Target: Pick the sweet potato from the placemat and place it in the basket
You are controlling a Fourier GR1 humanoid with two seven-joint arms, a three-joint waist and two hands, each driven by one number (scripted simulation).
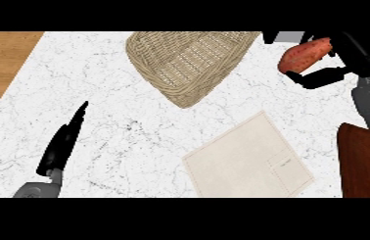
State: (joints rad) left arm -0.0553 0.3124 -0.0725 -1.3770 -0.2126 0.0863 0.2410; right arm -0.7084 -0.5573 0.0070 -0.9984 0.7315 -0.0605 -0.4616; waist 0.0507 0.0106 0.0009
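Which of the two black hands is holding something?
The right hand, upper right: its fingers curl round the sweet potato. The left hand, lower left, lies straight, holding nothing.

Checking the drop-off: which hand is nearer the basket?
Right. The right hand, curled round the sweet potato, is just right of the basket; the left hand lies open near the view's lower left, well away from it.

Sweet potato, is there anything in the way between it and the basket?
No, nothing visible. The right hand holds the sweet potato just to the right of the basket, and only bare counter shows between them. The placemat lies lower down, out of the way.
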